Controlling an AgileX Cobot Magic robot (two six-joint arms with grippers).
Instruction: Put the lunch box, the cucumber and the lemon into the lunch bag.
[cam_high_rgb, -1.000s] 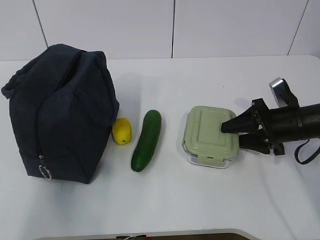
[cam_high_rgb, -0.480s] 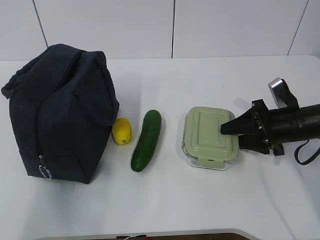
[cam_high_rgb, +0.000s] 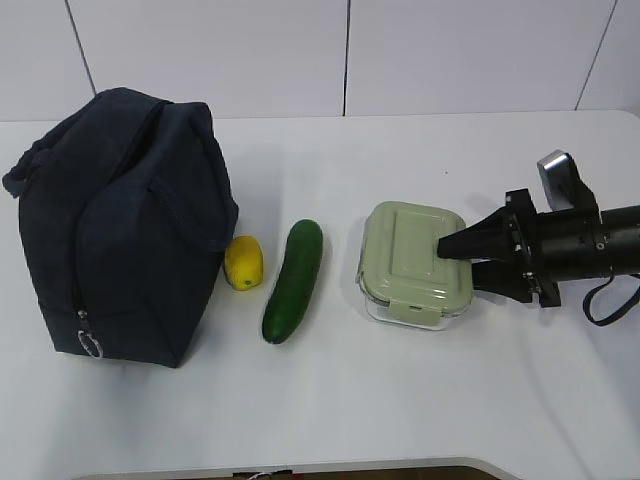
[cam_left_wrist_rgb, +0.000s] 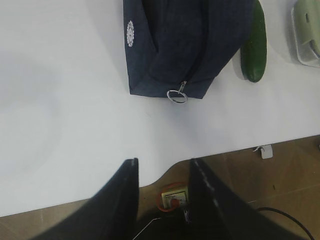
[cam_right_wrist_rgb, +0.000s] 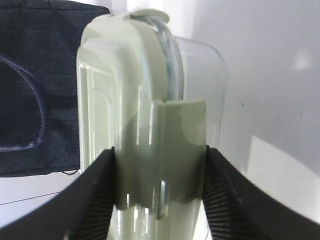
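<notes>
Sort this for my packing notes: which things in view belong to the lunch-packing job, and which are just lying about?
Belong to the job:
- lunch bag, unzipped
- lemon
- cucumber
- lunch box, clamped by the right gripper

Just there:
- white table
- floor socket beyond the table edge, left wrist view

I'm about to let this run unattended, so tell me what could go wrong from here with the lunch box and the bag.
1. The right gripper pinches the lunch box only at its right end, top and bottom, so the box may tilt, slip or drop as it is carried.
2. The lunch bag looks unzipped, ring pull at its lower end, but its soft sides may fold in the way.
3. The cucumber and lemon lie between box and bag; a low carry could knock them.
</notes>
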